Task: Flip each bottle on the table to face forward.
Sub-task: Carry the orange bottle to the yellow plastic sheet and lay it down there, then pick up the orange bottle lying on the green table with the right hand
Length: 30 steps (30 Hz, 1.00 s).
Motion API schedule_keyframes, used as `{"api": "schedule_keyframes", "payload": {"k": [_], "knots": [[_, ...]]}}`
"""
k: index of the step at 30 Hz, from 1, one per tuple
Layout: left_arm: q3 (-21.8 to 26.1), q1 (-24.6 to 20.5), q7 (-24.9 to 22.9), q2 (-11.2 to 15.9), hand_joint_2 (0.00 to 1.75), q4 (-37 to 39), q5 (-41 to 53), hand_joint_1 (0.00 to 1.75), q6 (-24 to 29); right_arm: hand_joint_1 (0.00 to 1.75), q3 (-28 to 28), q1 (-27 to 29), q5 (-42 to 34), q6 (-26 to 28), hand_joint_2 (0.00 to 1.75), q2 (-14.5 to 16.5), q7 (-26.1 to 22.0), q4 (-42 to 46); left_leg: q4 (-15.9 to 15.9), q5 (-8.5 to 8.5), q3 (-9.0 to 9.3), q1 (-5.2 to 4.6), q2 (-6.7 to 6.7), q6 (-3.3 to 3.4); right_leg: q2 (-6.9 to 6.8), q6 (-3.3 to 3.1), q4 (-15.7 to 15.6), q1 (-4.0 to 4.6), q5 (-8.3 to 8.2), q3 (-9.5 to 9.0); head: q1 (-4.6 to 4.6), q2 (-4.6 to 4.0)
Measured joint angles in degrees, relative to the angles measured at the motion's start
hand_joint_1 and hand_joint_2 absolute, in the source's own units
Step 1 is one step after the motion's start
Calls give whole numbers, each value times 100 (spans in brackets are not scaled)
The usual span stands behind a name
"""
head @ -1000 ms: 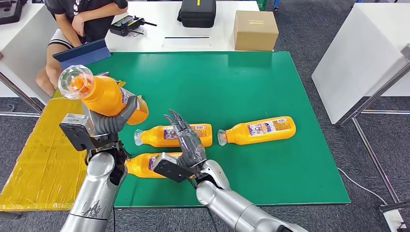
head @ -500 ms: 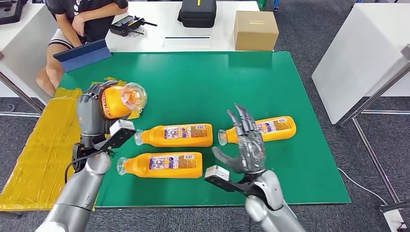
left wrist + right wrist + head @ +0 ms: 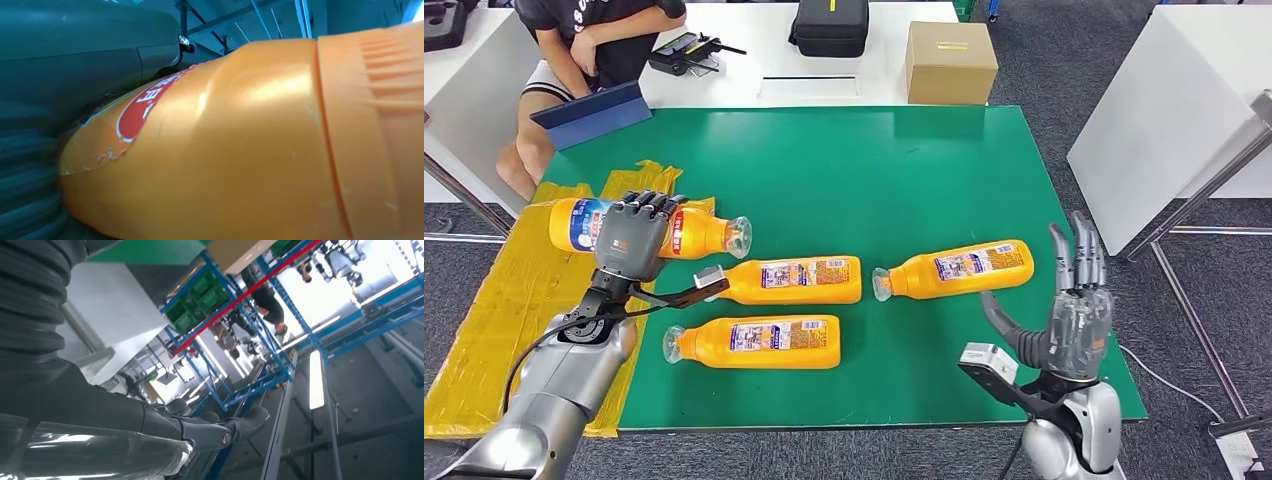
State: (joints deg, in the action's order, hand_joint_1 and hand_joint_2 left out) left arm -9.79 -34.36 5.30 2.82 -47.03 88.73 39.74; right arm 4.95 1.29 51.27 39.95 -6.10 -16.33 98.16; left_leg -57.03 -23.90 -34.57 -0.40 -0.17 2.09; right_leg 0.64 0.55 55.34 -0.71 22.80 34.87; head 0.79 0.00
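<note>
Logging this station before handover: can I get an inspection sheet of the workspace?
Surface: green table, yellow sheet at its left edge.
Job's things: four orange bottles lying down; held bottle, middle bottle, near bottle, right bottle.
Clutter: blue folder-like object at the green table's far left corner.
Hands: left hand grips the held bottle; right hand raised, fingers apart, holding nothing.
Cables: black cable along left arm.
Surroundings: seated person, cardboard box, black case.

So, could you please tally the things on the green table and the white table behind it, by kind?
Orange bottles: 4, at (held by the left robot hand), and
Cardboard boxes: 1
Black cases: 1
Black devices: 1
Blue folder-like objects: 1
Total: 8
</note>
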Motion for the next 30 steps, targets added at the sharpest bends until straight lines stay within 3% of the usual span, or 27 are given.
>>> {"api": "schedule_keyframes", "payload": {"k": [4,10,13,30], "knots": [[-134,-135,-100,171,175,389,88,175,3,0,-263,208,21,1,175,-45,4,241,0,0,2,0,-3,0,-1,-1,0,0,1,2,1,0],[-781,-358,-763,531,175,1110,108,175,4,0,-417,562,153,1,175,-79,128,559,1,0,1,3,-1,-1,0,-1,0,0,1,2,0,0],[-938,-442,-835,671,175,1437,77,175,4,0,-454,683,175,1,175,-82,151,661,1,0,1,3,0,-1,0,-1,0,0,1,2,0,0],[-884,-494,-798,1009,175,2124,-128,175,21,0,-463,737,280,-26,175,-62,347,714,1,0,-1,2,-5,-1,-1,-1,1,0,1,-2,0,0]]}}
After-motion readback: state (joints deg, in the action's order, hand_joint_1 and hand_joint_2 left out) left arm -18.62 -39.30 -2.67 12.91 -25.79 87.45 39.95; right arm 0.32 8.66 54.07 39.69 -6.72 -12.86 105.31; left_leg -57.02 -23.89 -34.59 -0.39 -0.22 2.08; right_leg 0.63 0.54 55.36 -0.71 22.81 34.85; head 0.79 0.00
